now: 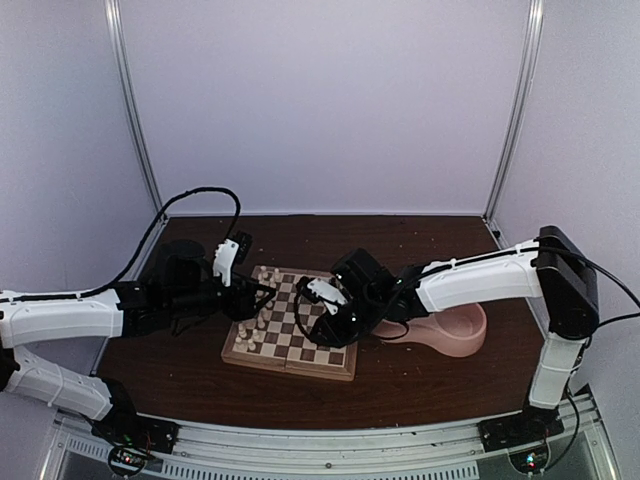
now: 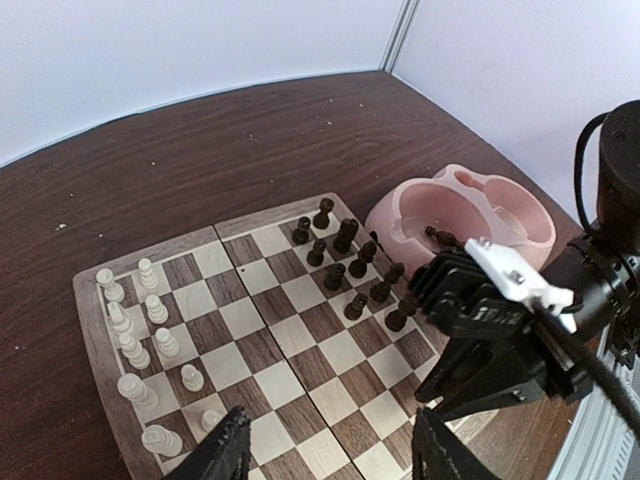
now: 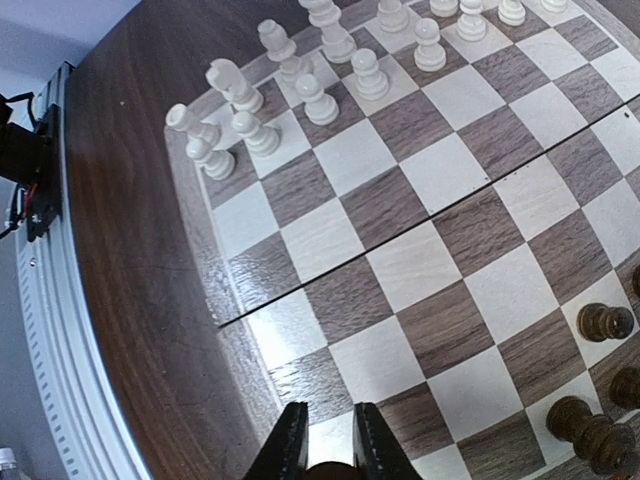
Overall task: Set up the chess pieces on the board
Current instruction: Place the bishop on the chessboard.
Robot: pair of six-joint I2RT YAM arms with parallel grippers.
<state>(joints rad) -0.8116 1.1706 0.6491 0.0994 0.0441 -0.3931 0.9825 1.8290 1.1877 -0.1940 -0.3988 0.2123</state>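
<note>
Currently the left end effector (image 2: 330, 420) hovers over the near-left part of the board (image 2: 300, 340) with its fingers spread and nothing between them. It is probably waiting there so that it does not crowd the other arm.

The cream pieces (image 2: 157, 308) stand in two loose files along the board's left edge. Each is upright with its long axis vertical and its head up. The spacing is uneven, so that side looks only roughly set.

The board lies flat on the tabletop (image 2: 200, 170), and its centre seam runs from near edge to far edge.

The right end effector (image 3: 330, 410) hangs low over the board's near edge, fingers nearly pressed together. It seems to pinch a dark piece (image 3: 325, 470), of which only a rounded bit shows between the fingers. How that piece is tilted cannot be told. A low carry would suit lowering it straight onto a square.

The dark pieces (image 2: 345, 237) stand upright in a bunch toward the board's right edge. Just beside that edge is the pink bowl (image 2: 520, 215), where one more dark figure (image 2: 440, 237) lies on its side.
</note>
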